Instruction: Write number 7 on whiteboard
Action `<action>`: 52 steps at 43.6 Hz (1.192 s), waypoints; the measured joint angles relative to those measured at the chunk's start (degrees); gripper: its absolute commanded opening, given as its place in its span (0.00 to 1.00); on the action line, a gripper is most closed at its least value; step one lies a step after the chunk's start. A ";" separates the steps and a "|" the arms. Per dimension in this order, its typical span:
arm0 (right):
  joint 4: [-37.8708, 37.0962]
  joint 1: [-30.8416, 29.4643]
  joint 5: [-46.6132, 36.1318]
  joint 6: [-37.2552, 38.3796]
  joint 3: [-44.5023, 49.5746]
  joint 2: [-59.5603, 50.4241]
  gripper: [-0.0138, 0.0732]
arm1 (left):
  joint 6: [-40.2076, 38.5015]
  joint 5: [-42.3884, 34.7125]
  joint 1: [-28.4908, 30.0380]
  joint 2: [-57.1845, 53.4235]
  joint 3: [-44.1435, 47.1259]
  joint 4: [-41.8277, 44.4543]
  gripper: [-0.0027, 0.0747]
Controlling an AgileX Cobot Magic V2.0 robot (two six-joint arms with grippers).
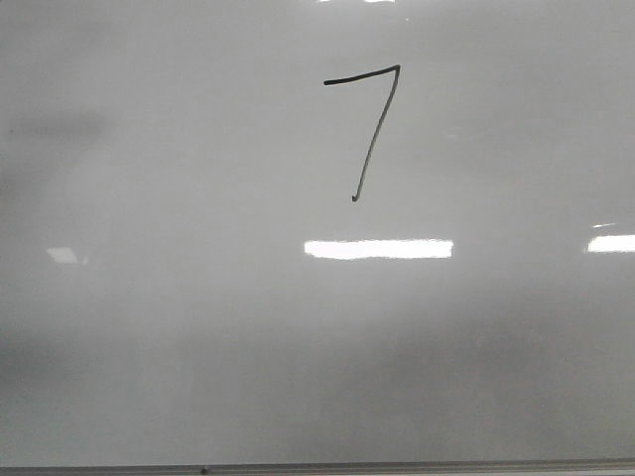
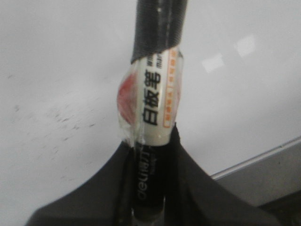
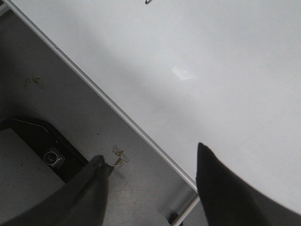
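The number 7 (image 1: 365, 129) is sitting complete on the upper middle of the whiteboard (image 1: 179, 337), black strokes unbroken.

The left gripper (image 2: 148, 207) is clamping a whiteboard marker (image 2: 153, 108) between its jaws, the barrel projecting straight ahead of the fingers toward the board, the tip out of view. The right gripper (image 3: 153, 183) is standing open and empty, the board's metal edge (image 3: 103, 96) running just ahead of its fingers (image 3: 221, 188).

Handling judgement: the marker is looking light, rigid and smooth-walled, probably slippery; the grip low on the barrel seems right. The ink is likely smearing easily, so nothing should be brushing the figure.

Grey scuffed floor (image 3: 56, 94), dark base (image 3: 42, 141) nearby.
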 measured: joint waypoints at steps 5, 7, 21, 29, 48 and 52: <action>0.00 0.00 0.00 0.03 0.00 0.00 0.66 | -3.28 -4.46 6.66 -4.27 4.68 0.00 0.01; 0.00 0.00 0.00 0.03 0.00 0.00 0.66 | -4.35 -6.94 9.76 -5.30 6.77 -0.44 0.01; 0.00 -0.03 0.00 0.13 0.00 0.00 0.66 | -6.11 -26.98 18.59 -3.43 17.71 -6.61 0.01; 0.00 -0.03 0.00 0.13 0.00 0.00 0.66 | -6.91 -34.71 21.04 2.24 18.59 -7.14 0.01; 0.00 -0.03 0.25 0.26 0.00 0.00 0.66 | -7.03 -44.33 22.32 13.61 18.59 -7.14 0.09; 0.00 -0.03 0.25 0.26 0.00 0.00 0.66 | -7.03 -45.64 22.32 14.29 18.59 -7.14 0.20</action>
